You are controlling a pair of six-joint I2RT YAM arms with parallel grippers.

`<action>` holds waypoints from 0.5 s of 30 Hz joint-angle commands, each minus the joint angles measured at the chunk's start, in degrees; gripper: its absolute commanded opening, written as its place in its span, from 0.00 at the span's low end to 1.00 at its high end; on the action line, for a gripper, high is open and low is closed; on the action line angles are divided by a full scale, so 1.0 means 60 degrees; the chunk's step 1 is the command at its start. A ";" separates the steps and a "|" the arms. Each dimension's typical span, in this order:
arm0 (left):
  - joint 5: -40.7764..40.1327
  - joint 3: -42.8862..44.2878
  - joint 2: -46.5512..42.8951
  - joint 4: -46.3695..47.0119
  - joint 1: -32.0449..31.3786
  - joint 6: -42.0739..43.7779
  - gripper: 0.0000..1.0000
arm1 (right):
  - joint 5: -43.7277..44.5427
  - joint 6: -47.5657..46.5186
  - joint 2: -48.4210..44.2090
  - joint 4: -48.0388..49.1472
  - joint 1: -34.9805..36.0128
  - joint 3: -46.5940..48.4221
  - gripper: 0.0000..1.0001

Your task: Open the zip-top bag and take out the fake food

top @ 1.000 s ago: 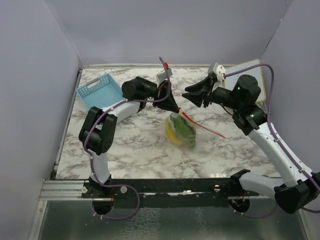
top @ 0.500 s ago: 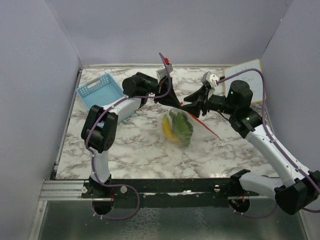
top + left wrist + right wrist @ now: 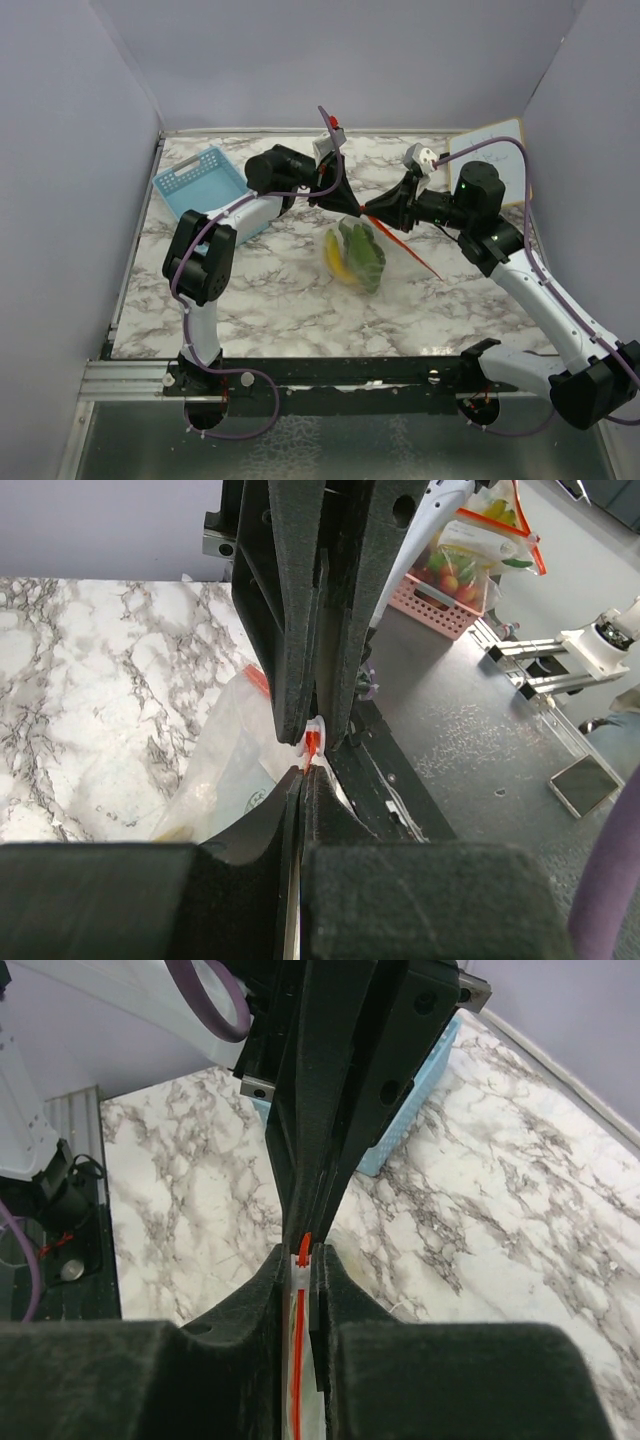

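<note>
The zip-top bag [image 3: 357, 255] hangs low over the marble table's middle, its orange-red zip strip [image 3: 420, 262] trailing to the right. Inside it I see a green leafy piece [image 3: 364, 250] and a yellow piece [image 3: 336, 264]; no dark round piece shows. My left gripper [image 3: 346, 206] is shut on the bag's top edge [image 3: 305, 765]. My right gripper [image 3: 371, 211] faces it tip to tip and is shut on the zip strip [image 3: 300, 1310]. In the left wrist view the right fingers [image 3: 290, 630] come from above, pinching the strip's end.
A light-blue mesh basket [image 3: 200, 180] stands at the back left, behind the left arm; it also shows in the right wrist view [image 3: 425, 1095]. A white board with a tan edge [image 3: 497, 142] lies at the back right. Grey walls enclose the table.
My right gripper, open a second ago, moved down to meet the left gripper and shut on the zip strip. The bag shifted slightly left. The left gripper kept its hold.
</note>
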 commanded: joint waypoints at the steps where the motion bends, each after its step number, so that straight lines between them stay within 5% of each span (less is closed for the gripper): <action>1: -0.0052 0.0042 -0.0221 0.2225 0.0079 0.0166 0.00 | -0.0158 0.0087 -0.0002 0.0126 -0.0024 0.0085 0.05; 15: -0.0501 -0.0050 -0.0508 0.2240 0.0561 0.0354 0.00 | 0.0563 -0.0185 -0.0432 -0.0189 -0.0024 -0.0555 0.01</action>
